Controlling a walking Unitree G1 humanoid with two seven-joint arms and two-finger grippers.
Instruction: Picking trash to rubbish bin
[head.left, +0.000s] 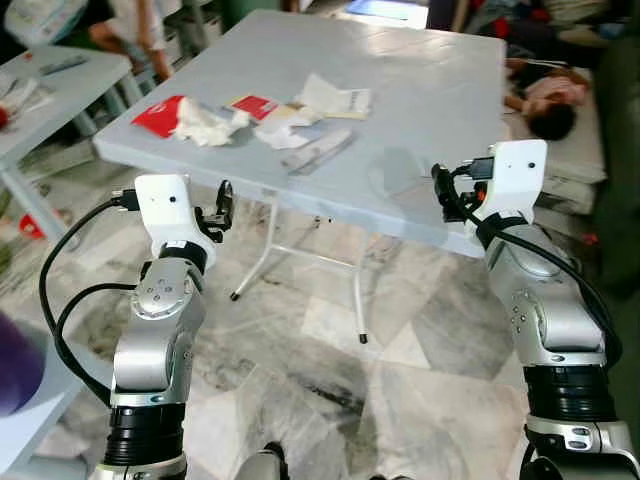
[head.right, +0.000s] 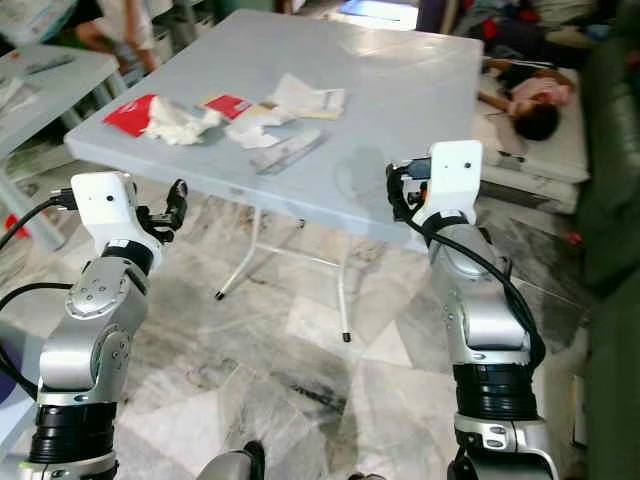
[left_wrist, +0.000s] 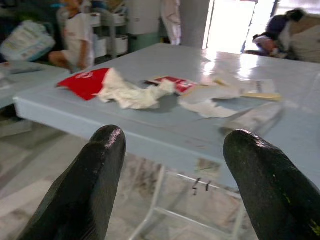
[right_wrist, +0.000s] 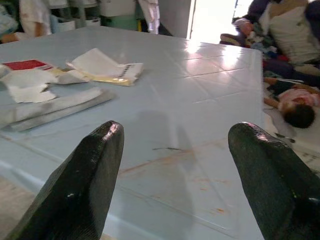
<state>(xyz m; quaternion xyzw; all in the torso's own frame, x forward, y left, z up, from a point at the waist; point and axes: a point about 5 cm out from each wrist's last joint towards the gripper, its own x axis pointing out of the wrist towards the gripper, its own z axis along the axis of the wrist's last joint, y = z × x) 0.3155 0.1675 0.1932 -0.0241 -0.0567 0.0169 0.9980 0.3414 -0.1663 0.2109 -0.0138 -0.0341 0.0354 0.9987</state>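
Both the left gripper (left_wrist: 172, 175) and right gripper (right_wrist: 175, 170) stood wide open, empty, short of the table (head.left: 420, 100). Trash (head.left: 260, 120) lay at 11 o'clock on it.

trash (head.left: 265, 122) on table (head.left: 430, 90), left half | person (head.left: 548, 100) lying right of table

Bright daylight pours from a doorway (left_wrist: 227, 25) at 12 o'clock, glaring off the worktop (head.left: 420, 90); left wrist view is blurred.
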